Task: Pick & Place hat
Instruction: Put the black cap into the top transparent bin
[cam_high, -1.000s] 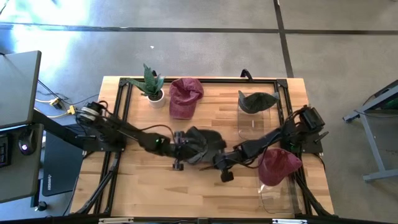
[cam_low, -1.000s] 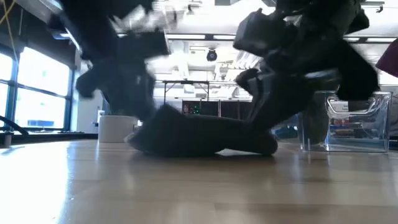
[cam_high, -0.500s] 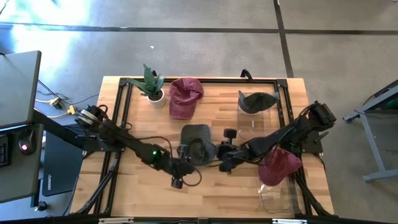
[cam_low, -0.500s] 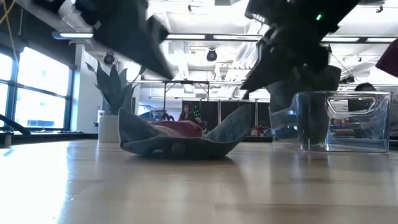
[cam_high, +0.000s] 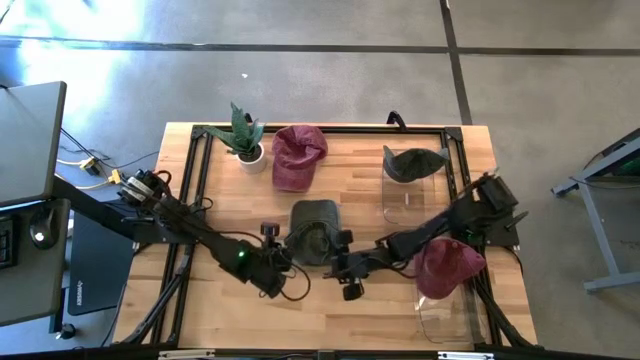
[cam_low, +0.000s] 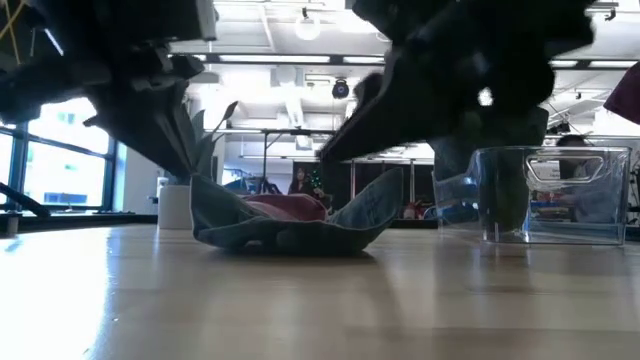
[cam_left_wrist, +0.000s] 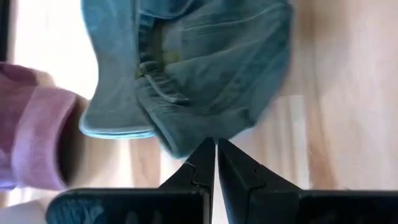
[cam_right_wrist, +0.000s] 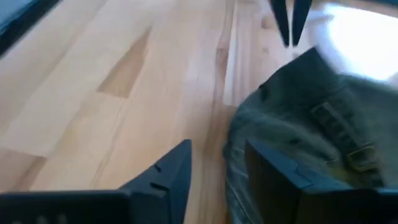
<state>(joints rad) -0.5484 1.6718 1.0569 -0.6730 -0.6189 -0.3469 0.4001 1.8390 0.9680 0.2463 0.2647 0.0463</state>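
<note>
The wooden table (cam_high: 250, 310) carried a grey-green hat (cam_high: 313, 231) lying open side up near its middle, flat on the boards, with a maroon hat (cam_high: 297, 156) and a potted plant (cam_high: 245, 140) behind it and two clear bins at the right, one bearing a dark green hat (cam_high: 412, 162), the other a second maroon hat (cam_high: 448, 266). The left gripper (cam_high: 270, 262) sat low at the grey-green hat's left edge with its fingers clenched on nothing, their tips just short of the fabric. The right gripper (cam_high: 344, 270) lay at the hat's right edge, its fingers (cam_right_wrist: 171, 171) parted and empty beside the denim. To lift the hat well, I judged the right gripper should slide one finger under the raised rim and pinch firmly, since the soft cloth would likely sag or slip.
</note>
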